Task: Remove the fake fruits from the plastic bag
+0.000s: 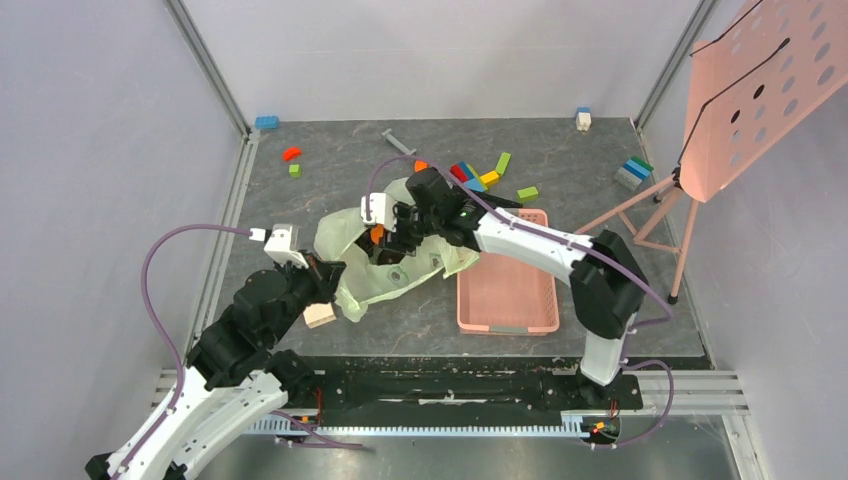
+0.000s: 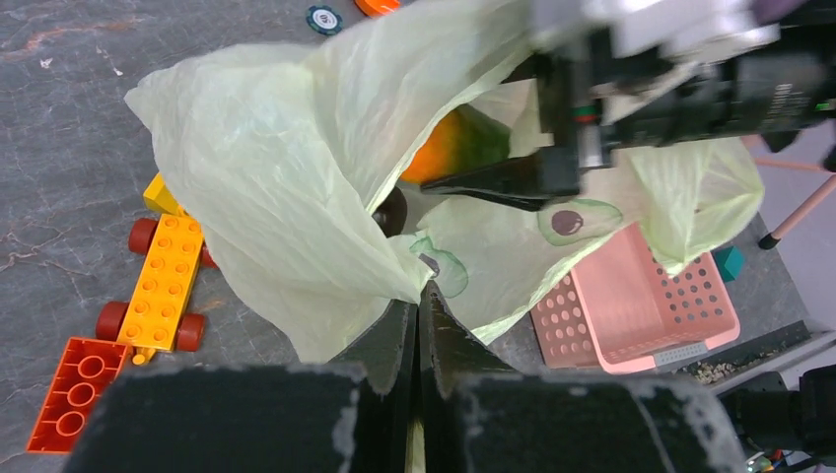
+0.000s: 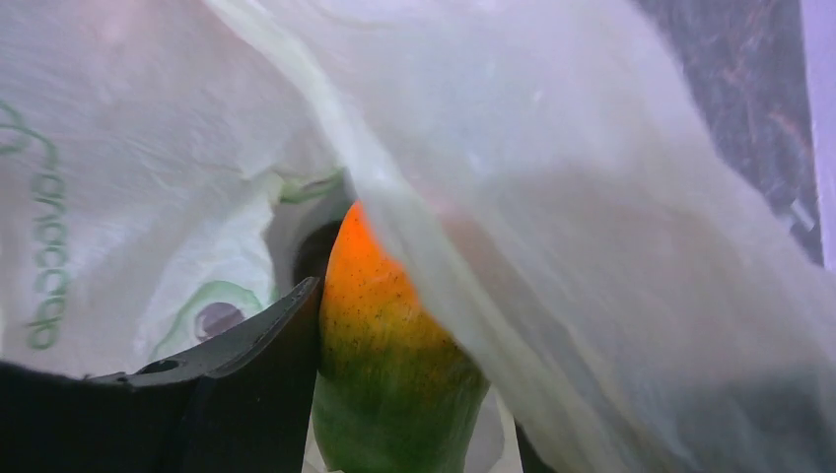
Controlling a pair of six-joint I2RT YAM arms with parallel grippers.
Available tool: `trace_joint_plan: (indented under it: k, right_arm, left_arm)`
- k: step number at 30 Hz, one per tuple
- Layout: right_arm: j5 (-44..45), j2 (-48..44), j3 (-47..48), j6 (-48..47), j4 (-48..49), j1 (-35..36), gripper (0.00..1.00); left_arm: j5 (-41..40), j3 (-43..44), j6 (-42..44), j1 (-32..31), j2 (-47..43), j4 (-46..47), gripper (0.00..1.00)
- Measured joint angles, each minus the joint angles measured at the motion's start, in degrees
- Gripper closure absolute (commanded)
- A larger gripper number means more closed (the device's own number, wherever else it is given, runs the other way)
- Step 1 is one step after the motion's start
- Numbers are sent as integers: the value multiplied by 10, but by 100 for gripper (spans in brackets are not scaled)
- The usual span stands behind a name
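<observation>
R pincer point(image 1: 383, 240) grips mango point(image 2: 449, 148); L pincer point(image 2: 418, 304) pinches bag point(image 2: 266, 168).

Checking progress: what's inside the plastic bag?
The mango, held in the right pincer, and a dark round fruit near it. Folds of the plastic bag cover the rest.

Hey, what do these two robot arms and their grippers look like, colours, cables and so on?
The left arm and right arm have white link shells between black joints. A purple cable loops along each. Each wrist carries a white camera block. The left gripper and right gripper have black tapering fingers. A green light glows on the right arm.
</observation>
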Motion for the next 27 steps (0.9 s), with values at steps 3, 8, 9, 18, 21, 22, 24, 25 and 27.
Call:
trace_joint_plan:
  k: [3,8,9,18,21,22,24,25,27]
  right_arm:
    - [-36,-41,-22,22,24,1,74]
    - [-100,-82,-76,58,53,1,72]
    - [-118,-88,-85,63,57,1,71]
    - [-247,-112,-159,70,76,9,70]
    - [-242,-112,-181,63,79,22,70]
    - [-232,-111,-186,60,78,28,69]
    - [-205,-107,-190,55,79,43,70]
    - [-191,-103,-190,54,83,50,70]
    - [-157,-91,-190,53,92,63,69]
  left_arm:
    - [-3,0,0,0,0,0,97]
    - [-4,0,0,0,0,0,97]
    - [-4,0,0,0,0,0,97]
    - [-4,0,-2,0,0,0,97]
    - [-4,0,-2,0,0,0,97]
    - [-4,0,-2,0,0,0,97]
    - [-4,0,-3,0,0,0,97]
    - [-4,0,-3,0,0,0,97]
    - [-4,0,-3,0,0,0,98]
